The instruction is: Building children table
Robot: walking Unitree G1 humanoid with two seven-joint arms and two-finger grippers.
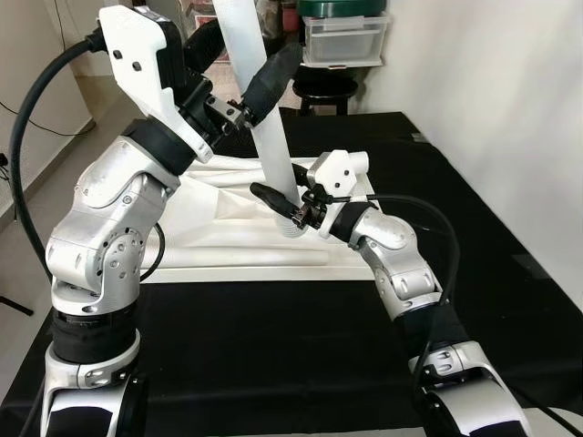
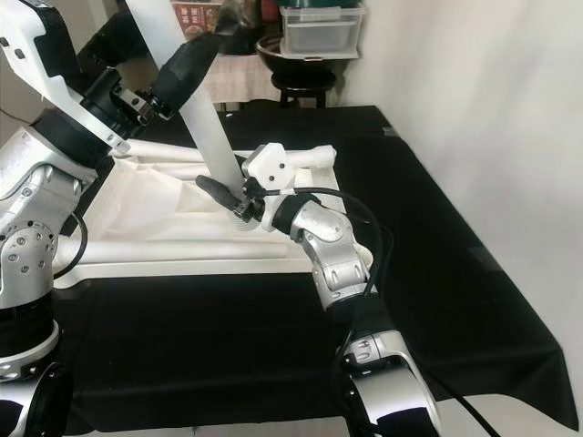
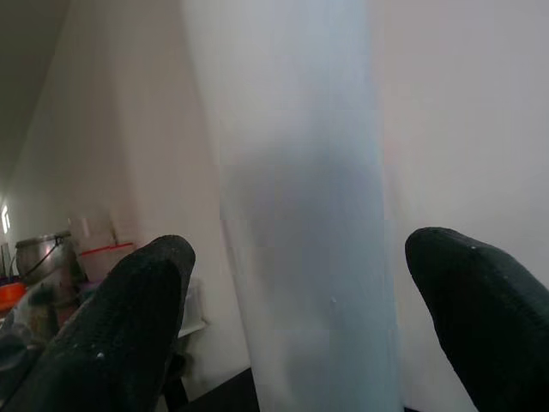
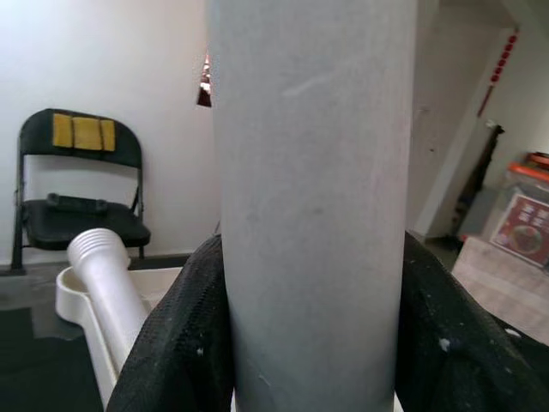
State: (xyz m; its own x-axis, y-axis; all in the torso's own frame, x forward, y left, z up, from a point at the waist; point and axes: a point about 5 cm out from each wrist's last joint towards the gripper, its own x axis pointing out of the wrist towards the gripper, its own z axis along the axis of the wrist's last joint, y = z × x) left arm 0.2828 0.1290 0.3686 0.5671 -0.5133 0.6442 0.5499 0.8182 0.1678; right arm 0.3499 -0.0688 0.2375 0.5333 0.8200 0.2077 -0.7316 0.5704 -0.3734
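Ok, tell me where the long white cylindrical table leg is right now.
The white cylindrical table leg is held tilted over the white tabletop on the black mat, with the right gripper near its lower end and the left gripper higher up.

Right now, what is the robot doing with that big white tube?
The robot is putting a leg on a small table. The white tabletop lies upside down on a black cloth. The right tool grips the white table leg near its bottom end, and the left tool is open around it higher up. Another leg lies on the tabletop.

The table leg [image 1: 264, 118] is held tilted above the tabletop [image 1: 209, 228], which lies on the mat [image 1: 273, 346].
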